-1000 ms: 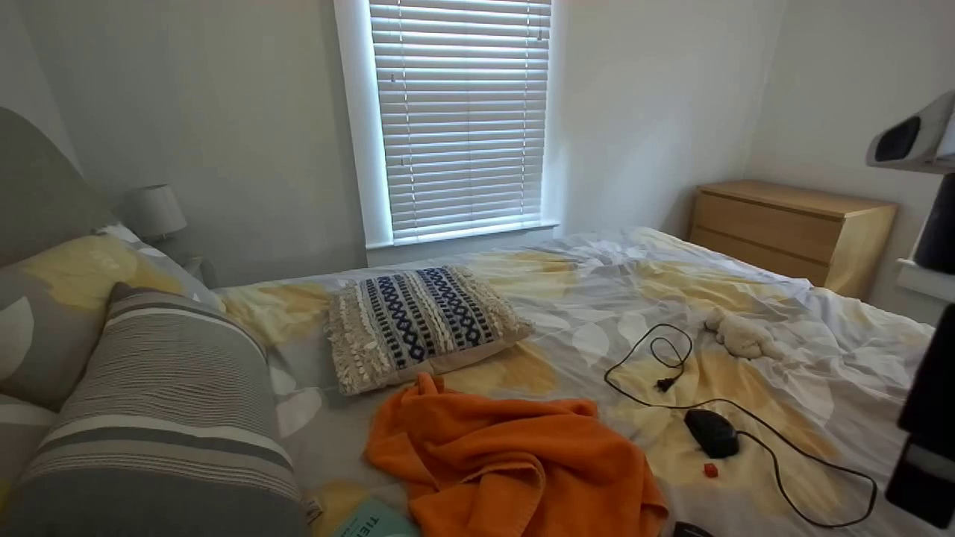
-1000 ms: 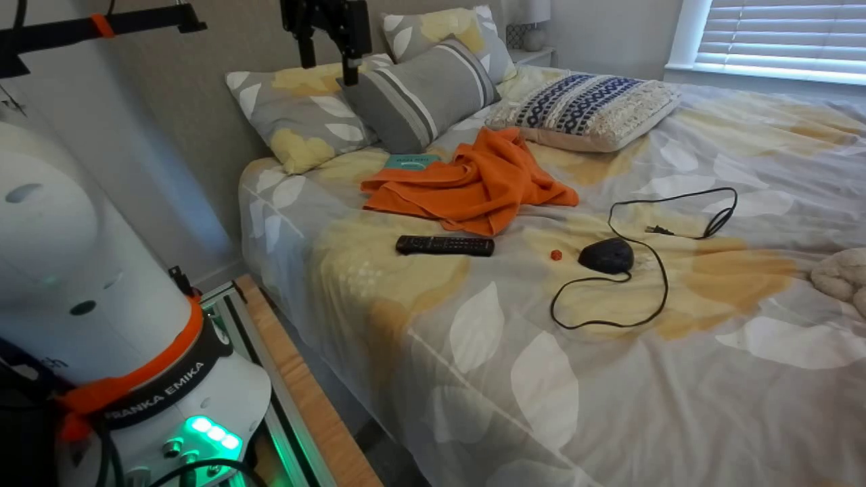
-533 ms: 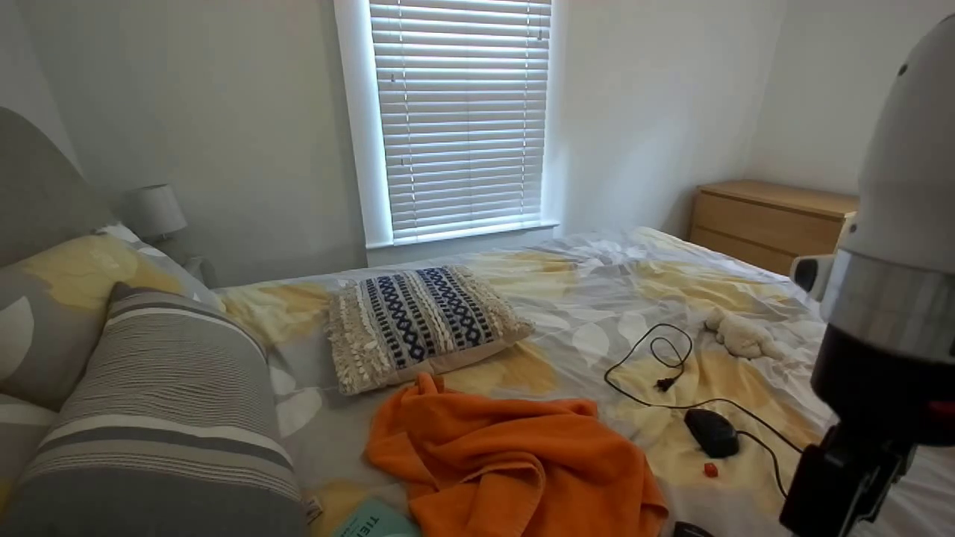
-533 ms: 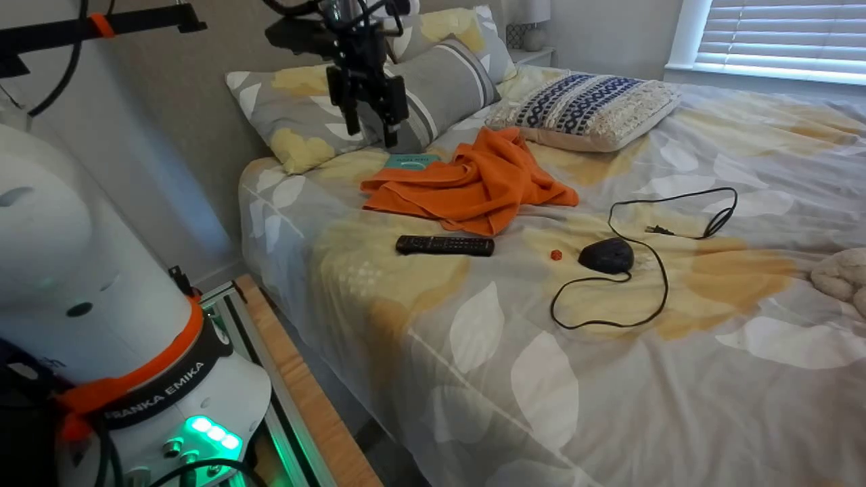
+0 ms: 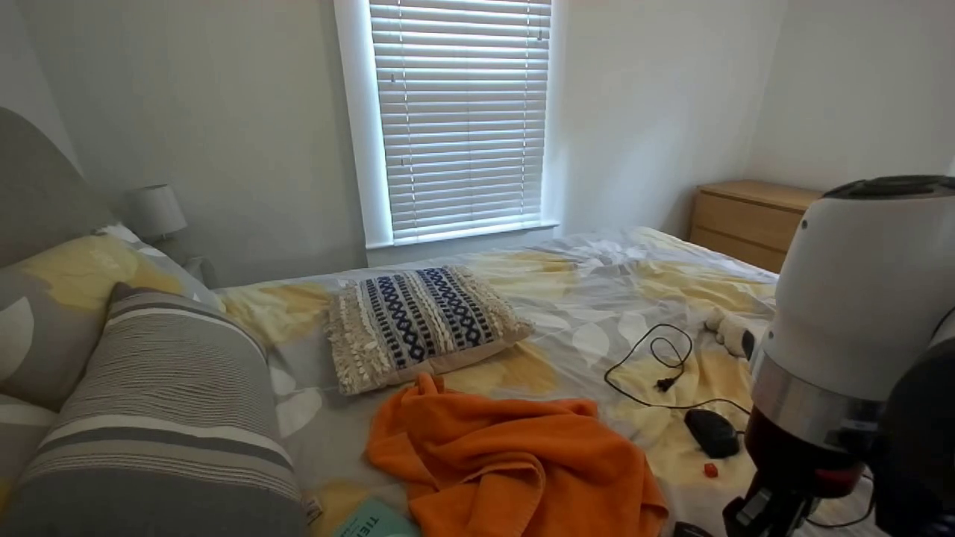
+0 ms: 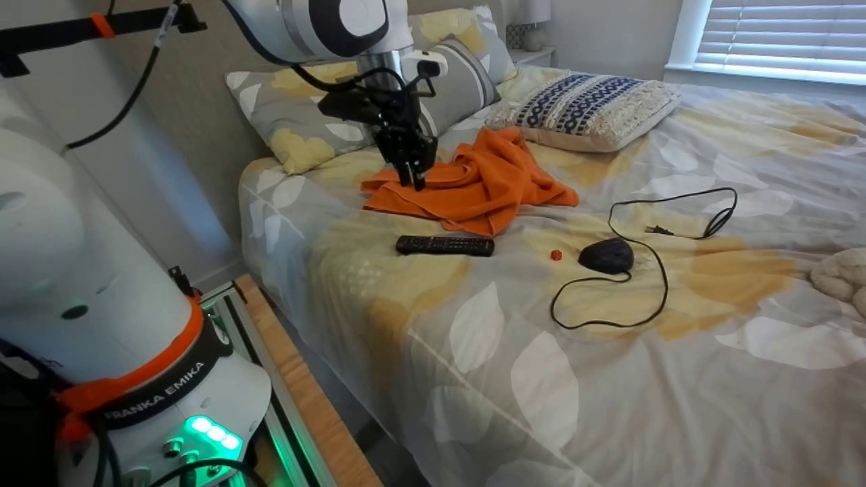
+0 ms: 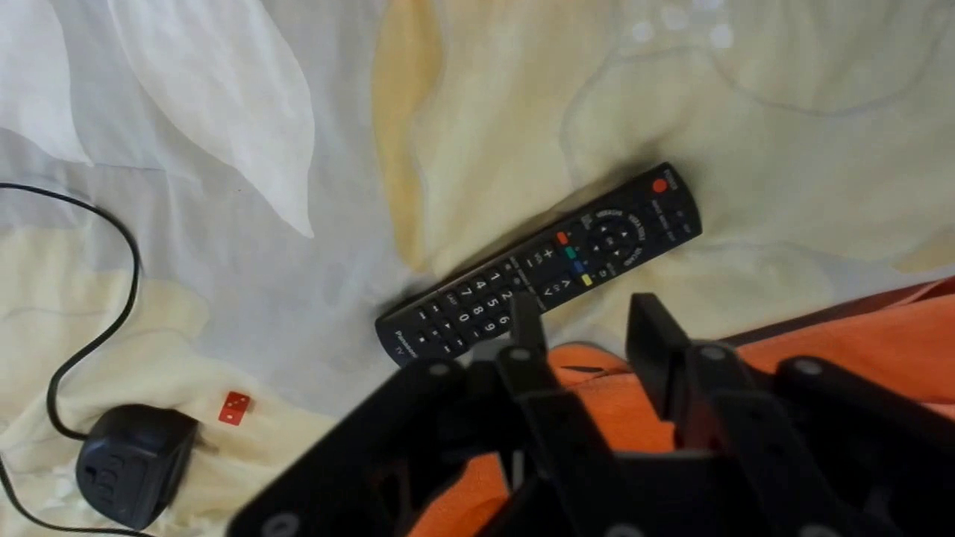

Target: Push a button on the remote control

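Observation:
The remote control point(image 6: 445, 245), black and oblong, lies flat on the bed with its buttons up. In the wrist view the whole remote control point(image 7: 539, 262) stretches diagonally, its red power button at the upper right end; one finger hides a little of its lower edge. My gripper point(image 6: 413, 182) points down in the air, over the near side of the orange cloth and behind the remote. Seen from the wrist, the gripper point(image 7: 587, 304) has its fingers apart, with no object held between them. Only a dark end of the remote control point(image 5: 691, 530) shows at an exterior view's bottom edge.
An orange cloth point(image 6: 487, 182) is bunched just behind the remote, with a teal book point(image 6: 411, 161) beyond it. To the remote's side are a red die point(image 6: 556, 255) and a black corded device point(image 6: 606, 256) with its looping cable. Pillows point(image 6: 588, 108) lie farther back.
The arm has come down over the bed toward the remote, entering further into both exterior views. The fingers have drawn closer together. The things on the bed have not moved.

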Tool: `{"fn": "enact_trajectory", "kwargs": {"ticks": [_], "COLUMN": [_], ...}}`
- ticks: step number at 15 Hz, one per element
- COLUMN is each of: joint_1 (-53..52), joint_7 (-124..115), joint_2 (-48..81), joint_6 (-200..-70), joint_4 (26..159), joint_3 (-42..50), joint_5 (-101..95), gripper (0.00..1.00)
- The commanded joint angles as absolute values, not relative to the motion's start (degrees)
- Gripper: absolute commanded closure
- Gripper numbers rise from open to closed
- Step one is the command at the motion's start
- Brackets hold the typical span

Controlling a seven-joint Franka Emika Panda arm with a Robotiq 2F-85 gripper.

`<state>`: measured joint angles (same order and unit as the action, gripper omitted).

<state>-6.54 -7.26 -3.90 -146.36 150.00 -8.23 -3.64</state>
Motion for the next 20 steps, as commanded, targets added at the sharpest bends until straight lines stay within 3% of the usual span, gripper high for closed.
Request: {"fn": "enact_trajectory", "kwargs": {"ticks": [1,3,12,20], "joint_1": [-6.0,-6.6,-8.0,-6.9], "joint_7": [-15.2,-20.3,-23.2,-13.0], "joint_2": [2.7,5.3,6.8,16.9], "joint_6": [-151.3,-155.3,-158.1,-168.7], "joint_4": [148.5,148.1,147.7,145.7], "joint_3": [-8.3,-7.4,-5.0,-7.5], "joint_5": [-11.2,-14.9,-17.8,-4.4], "gripper": [0.92,1.0,1.0,1.0]}}
